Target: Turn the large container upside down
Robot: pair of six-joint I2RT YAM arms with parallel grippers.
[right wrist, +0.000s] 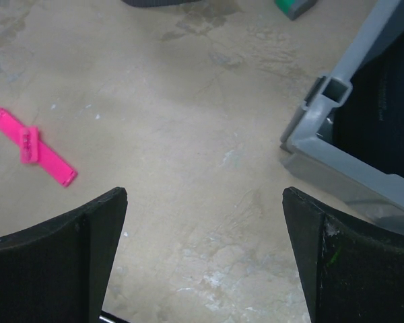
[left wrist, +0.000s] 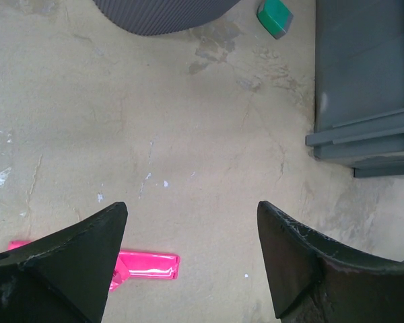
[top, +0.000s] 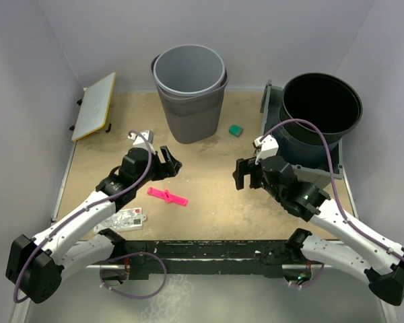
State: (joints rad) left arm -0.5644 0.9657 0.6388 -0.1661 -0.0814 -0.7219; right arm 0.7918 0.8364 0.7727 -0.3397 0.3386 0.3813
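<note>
A flat pink plastic strip [top: 167, 196] lies near the front on the scuffed tan surface [top: 209, 168]. Just beyond it, the left hand [top: 170, 161] and right hand [top: 242, 173] hover low, both spread wide and empty, seemingly ready to flank something. Farther back stands an upright ribbed grey plastic bin [top: 190, 108], probably the large container. A round glossy black tub [top: 321, 108], the other candidate, sits far right.

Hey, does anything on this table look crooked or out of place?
The grey ribbed bin looks like two nested bins, rims offset at the left, not flush. The black bucket overhangs its grey tray at the rim. No spill visible.
</note>
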